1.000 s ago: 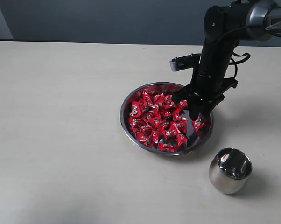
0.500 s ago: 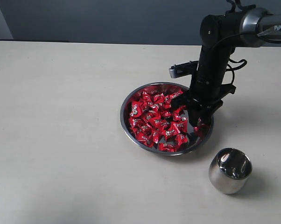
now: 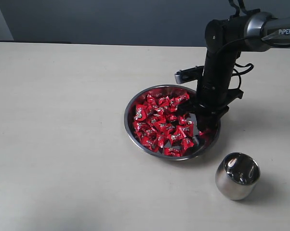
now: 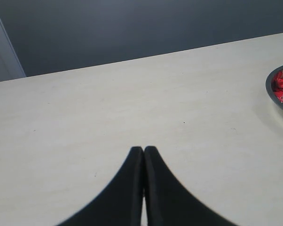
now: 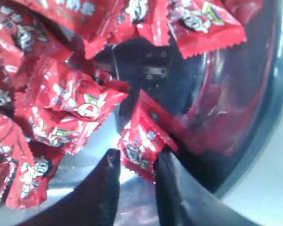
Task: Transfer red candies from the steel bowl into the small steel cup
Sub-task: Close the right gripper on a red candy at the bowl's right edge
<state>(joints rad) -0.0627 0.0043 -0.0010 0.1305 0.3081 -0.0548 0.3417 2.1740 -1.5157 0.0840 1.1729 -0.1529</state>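
Note:
The steel bowl (image 3: 127,124) sits mid-table, its left and middle parts piled with red candies (image 3: 159,125). My right gripper (image 3: 203,129) reaches down into the bowl's right side. In the right wrist view its fingers (image 5: 137,162) are open near the mirror-like bottom, with one red candy (image 5: 140,147) lying between the tips and touching one finger. The small steel cup (image 3: 237,176) stands in front of the bowl, to its right. My left gripper (image 4: 144,150) is shut and empty over bare table, with the bowl's rim (image 4: 273,96) at the edge of that view.
The right arm's dark links (image 3: 221,62) rise above the bowl's far right rim. The beige tabletop (image 3: 63,134) stretches left of the bowl. A dark wall (image 3: 111,19) runs behind the table's far edge.
My right gripper has sunk lower into the bowl's right side, and its tips now straddle a single candy. The left gripper, bowl and cup have not moved.

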